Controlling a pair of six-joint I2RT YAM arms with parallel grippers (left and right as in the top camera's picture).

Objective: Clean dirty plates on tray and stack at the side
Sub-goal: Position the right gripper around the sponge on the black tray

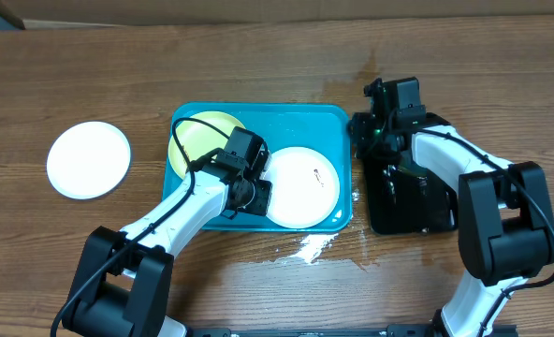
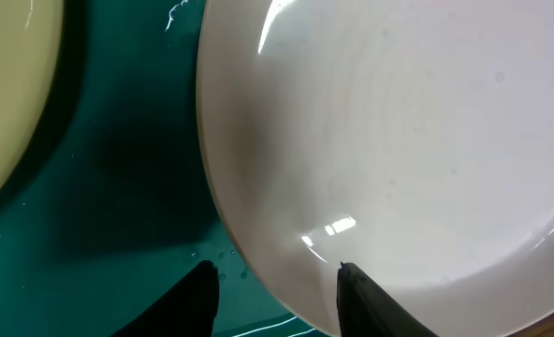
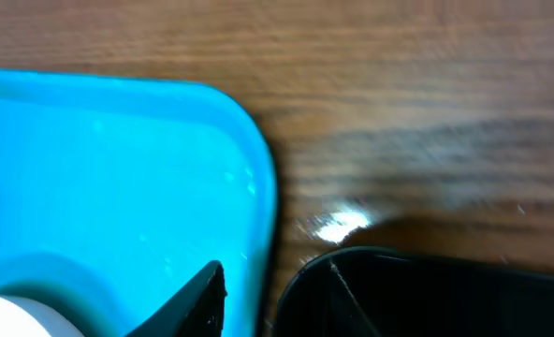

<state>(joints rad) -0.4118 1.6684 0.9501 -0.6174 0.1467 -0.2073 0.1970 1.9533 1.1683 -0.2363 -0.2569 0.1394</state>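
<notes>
The left end effector [image 2: 275,285] is open, with one finger on each side of the rim of the white plate [image 1: 300,185]. To do this well, it should slide a bit further in, then close slowly so the plate does not slip, because the blue tray [image 1: 258,109] looks wet. The right end effector [image 3: 266,281] sits at the tray's corner by the black tray [image 1: 408,201]. Its second finger is hard to see there, but the end effector is partly open. The white plate lies in the tray's right half, beside a yellow-green plate [image 1: 197,140]. It has a small dark mark [image 1: 320,175]. A third plate [image 1: 88,159] sits alone on the tabletop [image 1: 258,56], far left.
</notes>
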